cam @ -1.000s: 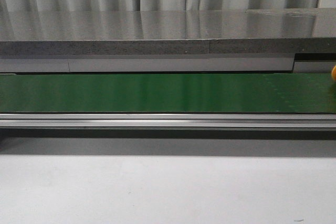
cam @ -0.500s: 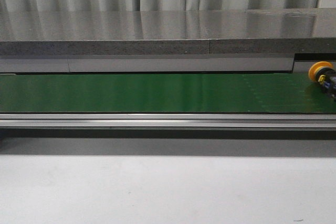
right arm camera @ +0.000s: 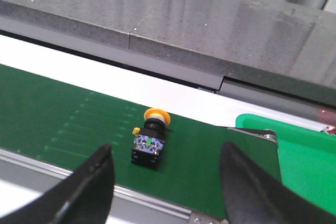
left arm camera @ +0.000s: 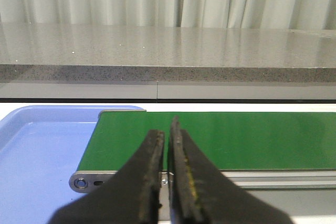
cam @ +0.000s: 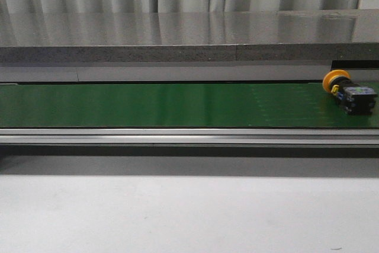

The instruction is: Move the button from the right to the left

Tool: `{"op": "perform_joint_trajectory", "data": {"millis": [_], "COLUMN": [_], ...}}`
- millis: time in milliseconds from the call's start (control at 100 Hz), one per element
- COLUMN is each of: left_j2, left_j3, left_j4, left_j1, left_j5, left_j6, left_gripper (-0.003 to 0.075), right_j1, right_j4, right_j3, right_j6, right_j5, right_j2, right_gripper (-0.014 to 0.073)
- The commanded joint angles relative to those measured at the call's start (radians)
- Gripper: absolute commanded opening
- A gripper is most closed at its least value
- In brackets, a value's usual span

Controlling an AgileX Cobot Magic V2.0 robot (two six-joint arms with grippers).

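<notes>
You're at pre-grasp: button lies at the belt's right end, right gripper jaws spread, left gripper jaws clenched empty, so drop and pinch.

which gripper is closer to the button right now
Right. The right gripper is open with the button lying on the green belt just beyond its fingers. The left gripper is shut at the belt's other end by the blue tray, button out of its view.

Factory-style test cell: green conveyor belt on aluminium rails, grey stone counter, plastic bins, curtained backdrop.
</notes>
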Motion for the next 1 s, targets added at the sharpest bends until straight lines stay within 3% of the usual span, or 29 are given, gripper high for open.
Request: {"op": "perform_joint_trajectory", "data": {"millis": [0,240,460,990], "left_j2": [-0.036,-0.036,-0.036,-0.036], "left_j3": [0.041,0.041,0.041,0.041], "left_j4": [-0.001,-0.001,-0.001,-0.001], "left_j1": [-0.006,-0.006,-0.006,-0.006], "left_j5": [-0.091,-0.091,-0.091,-0.091], "left_j6": [-0.012,-0.012,-0.012,-0.012], "left_gripper": [0.0005,0.0005,0.0005,0.0005], "right_j1": [0.003,0.003,0.003,0.003], "right_j4": [0.022,0.023,0.023,0.023], "right_j3": [-0.019,-0.019,-0.019,-0.019], "right_j6": [-0.008,-0.008,-0.008,-0.008], "right_j5": [-0.043,-0.038,-0.038,-0.025], "right_j2": [0.000,0.000,0.000,0.000], "right_gripper": [0.0342,0.0168,-0.0074,-0.0068]}}
